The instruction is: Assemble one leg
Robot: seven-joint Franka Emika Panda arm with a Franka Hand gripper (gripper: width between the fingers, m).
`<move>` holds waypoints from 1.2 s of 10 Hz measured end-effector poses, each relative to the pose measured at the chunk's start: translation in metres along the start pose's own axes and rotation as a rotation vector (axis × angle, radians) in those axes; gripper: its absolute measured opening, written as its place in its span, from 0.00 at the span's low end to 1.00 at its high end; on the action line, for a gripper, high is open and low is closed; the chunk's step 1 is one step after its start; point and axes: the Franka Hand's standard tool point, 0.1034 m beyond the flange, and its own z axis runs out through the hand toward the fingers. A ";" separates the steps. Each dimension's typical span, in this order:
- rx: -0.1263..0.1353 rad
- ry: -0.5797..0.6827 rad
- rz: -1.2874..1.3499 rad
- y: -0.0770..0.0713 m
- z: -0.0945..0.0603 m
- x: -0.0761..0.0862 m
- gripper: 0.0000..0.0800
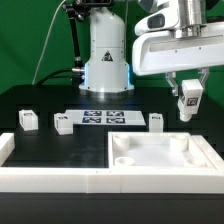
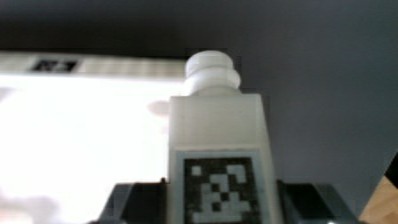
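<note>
My gripper is shut on a leg, a small white block with a black-and-white tag, and holds it in the air above the far right part of the large white square panel. In the wrist view the held leg stands between my fingers, tag toward the camera, its round peg pointing away, with the bright panel beyond it. Three more legs stand on the black table: one at the exterior view's left, one beside the marker board, one right of it.
The marker board lies flat in the middle of the table. A white raised rim runs along the front and left edges. The robot base stands behind the board. The panel has round corner sockets.
</note>
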 end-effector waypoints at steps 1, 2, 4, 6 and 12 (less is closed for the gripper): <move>0.001 0.016 -0.007 0.003 -0.001 0.011 0.36; 0.002 0.009 -0.011 0.001 0.001 0.006 0.36; 0.001 0.007 -0.011 0.001 0.002 0.006 0.36; 0.002 0.006 -0.015 0.001 0.003 0.007 0.36; 0.017 0.045 -0.087 0.016 0.026 0.086 0.36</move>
